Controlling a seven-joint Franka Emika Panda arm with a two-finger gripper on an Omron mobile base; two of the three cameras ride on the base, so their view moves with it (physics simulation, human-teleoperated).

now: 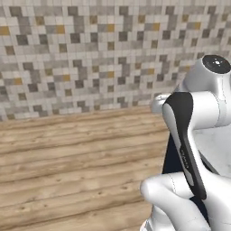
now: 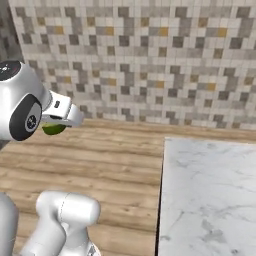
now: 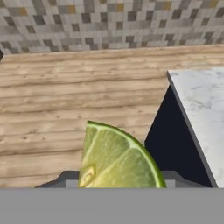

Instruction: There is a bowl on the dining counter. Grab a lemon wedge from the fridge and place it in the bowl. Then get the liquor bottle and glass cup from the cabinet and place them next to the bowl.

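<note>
**Lemon wedge in hand, bowl not yet reached**

Nearest the hand camera, one lemon wedge (image 3: 116, 159) sits clamped in the hand (image 3: 116, 181), its cut face up and its green rind curving to the right; the finger tips themselves are hidden behind the fruit. From the right base view the same wedge (image 2: 53, 129) peeks out as a green lump under the hand (image 2: 60, 120), carried in the air over the wooden floor (image 2: 100, 165).

Just beyond, one marble surface (image 3: 203, 109) shows its far left corner and left edge, with a dark navy side (image 3: 168, 140) below it. By its veined white top I judge it to be the dining counter (image 2: 210, 195). The visible part carries nothing.

Farthest off, one mosaic-tiled wall (image 1: 81, 54) closes the floor.

By my reading, the fetch from the fridge is done and the wedge is on its way. What is left: setting it in the bowl, then bringing the liquor bottle and the glass cup from the cabinet to stand beside the bowl.
</note>
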